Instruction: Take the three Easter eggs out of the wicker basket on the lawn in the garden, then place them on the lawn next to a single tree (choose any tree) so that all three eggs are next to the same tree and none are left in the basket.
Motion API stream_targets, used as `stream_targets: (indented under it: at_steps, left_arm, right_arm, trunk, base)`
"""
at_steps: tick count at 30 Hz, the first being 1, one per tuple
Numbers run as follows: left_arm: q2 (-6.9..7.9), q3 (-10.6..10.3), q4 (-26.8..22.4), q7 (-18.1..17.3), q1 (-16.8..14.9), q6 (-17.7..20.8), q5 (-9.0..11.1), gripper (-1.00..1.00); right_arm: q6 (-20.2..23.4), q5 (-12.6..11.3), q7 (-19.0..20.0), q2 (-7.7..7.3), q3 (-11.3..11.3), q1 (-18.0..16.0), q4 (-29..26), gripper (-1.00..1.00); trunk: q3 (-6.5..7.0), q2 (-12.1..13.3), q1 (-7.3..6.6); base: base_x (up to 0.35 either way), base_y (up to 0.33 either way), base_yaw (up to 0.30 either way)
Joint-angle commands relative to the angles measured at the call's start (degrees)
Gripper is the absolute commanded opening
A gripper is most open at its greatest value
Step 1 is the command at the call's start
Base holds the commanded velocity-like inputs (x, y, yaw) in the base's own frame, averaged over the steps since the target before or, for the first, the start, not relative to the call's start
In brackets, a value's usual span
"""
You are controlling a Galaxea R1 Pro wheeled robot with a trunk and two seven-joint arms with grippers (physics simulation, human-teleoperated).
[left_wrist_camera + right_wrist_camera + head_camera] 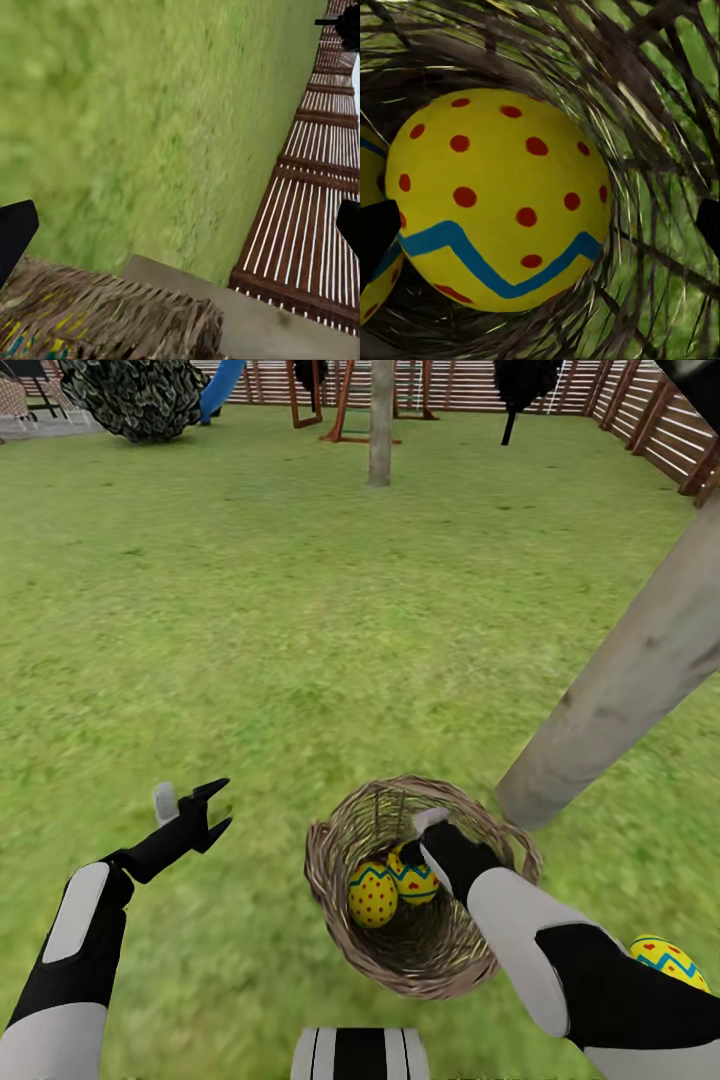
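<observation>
Yellow eggs: hard, smooth, round — grip across the middle

Two of the Easter eggs sit in the bottom of the wicker basket (420, 950) on the lawn (300, 620): the near egg (372, 895) toward the robot's left, the far egg (414, 878) touching it and partly behind the right gripper (428, 838). A third egg (668, 960) already lies on the grass by the right forearm, near the pale grey tree (620, 680) whose trunk base stands just beside the basket.

Right gripper is down inside the basket. Right wrist view has one egg (499, 199) centred between the dark fingertips (376, 232), which sit wide apart and don't seem to touch the shell — jaws spread, nothing held. Contact is hard to judge at this range.

Left gripper (205, 812) hovers over grass beside the basket, fingers apart, empty.

Handling, my read:
- Shell looks rigid and glossy, so likely slippery; probably light.
- Curved everywhere, so pinching off-centre will squirt it out. Close across the widest part, around the blue zigzag band.
- Basket is open woven twig, likely light, and may shift or tip if a finger snags the weave. Lift straight up.
- Neighbouring egg is touching; expect it to roll.
</observation>
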Motion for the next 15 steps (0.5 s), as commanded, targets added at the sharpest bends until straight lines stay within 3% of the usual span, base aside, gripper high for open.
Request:
stream_targets:
  at_steps: [1,11,15]
  left_arm:
    - [-0.01,0.08,-0.06,0.58,-0.35,0.23,0.98,1.00]
    - [-0.01,0.07,0.07,0.58,-0.35,0.23,0.97,1.00]
    - [-0.01,0.04,0.09,0.59,-0.35,0.23,0.96,1.00]
  right_arm:
    - [0.48,1.80,-0.44,0.00,1.72,-0.07,-0.36,1.00]
    - [0.49,1.89,-0.44,0.00,2.22,-0.08,-0.33,1.00]
    - [0.53,1.75,-0.19,0.00,3.77,-0.04,-0.31,1.00]
  trunk:
    - [-0.03,-0.02,-0.02]
    - [-0.03,-0.02,-0.02]
    - [-0.03,-0.02,-0.02]
  base:
    - [0.000,0.000,0.000]
    - [0.000,0.000,0.000]
    - [0.000,0.000,0.000]
